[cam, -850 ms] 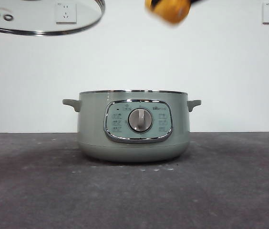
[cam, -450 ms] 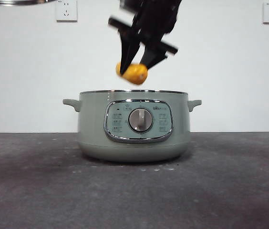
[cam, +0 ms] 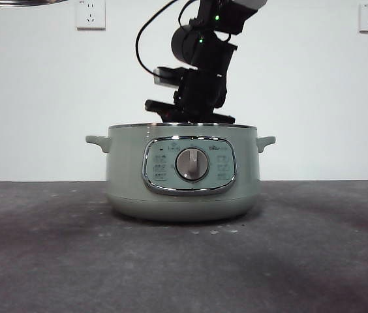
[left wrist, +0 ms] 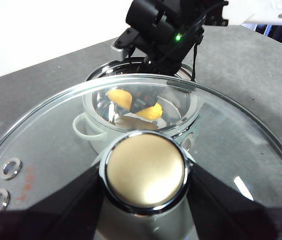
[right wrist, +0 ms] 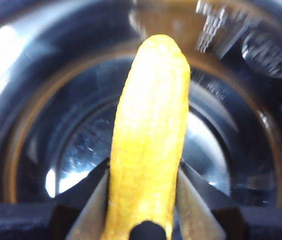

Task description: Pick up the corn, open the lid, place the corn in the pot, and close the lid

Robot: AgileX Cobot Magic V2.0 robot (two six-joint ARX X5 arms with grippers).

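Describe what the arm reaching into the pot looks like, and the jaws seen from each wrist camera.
The right arm is black, built of blocky and rounded segments, with small green indicator lights and a black cable looping off its side. The left wrist view shows the same dark housing and green light, plus a white link above. Both grippers' jaws are black, flat, wedge-shaped plates.

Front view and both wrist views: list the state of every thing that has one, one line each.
Sage-green electric pot: uncovered, upright on the table.
Clear glass lid with steel rim: lifted off, held by its knob above the pot.
Yellow corn cob: gripped, lowered inside the pot.
Left hand: shut on the lid's knob.
Right hand: shut on the corn, down inside the pot.
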